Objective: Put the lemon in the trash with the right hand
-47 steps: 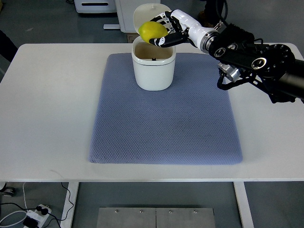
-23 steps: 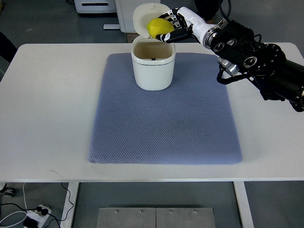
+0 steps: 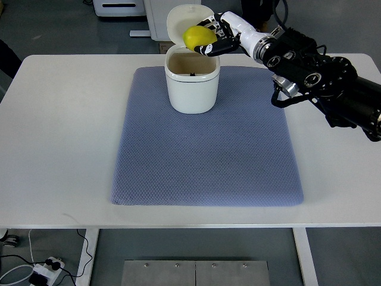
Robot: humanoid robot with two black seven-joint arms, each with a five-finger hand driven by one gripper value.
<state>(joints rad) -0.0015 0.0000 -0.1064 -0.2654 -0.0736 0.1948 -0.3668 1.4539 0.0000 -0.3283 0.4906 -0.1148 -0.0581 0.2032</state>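
A yellow lemon is held in the air just above the far rim of a white trash bin. The bin stands with its lid tipped open at the back, on the far part of a blue-grey mat. My right hand is shut on the lemon, with fingers wrapped around its right side. Its black arm reaches in from the right edge. The bin's inside looks bare apart from a small dark mark. The left arm does not show.
The mat lies on a white table. Beyond the table's far edge stand white equipment and a cardboard box. A power strip lies on the floor at lower left.
The hand drew back with the lemon to the right from over the bin's opening, then edged slightly left again. The lemon now hovers at the bin's far rim.
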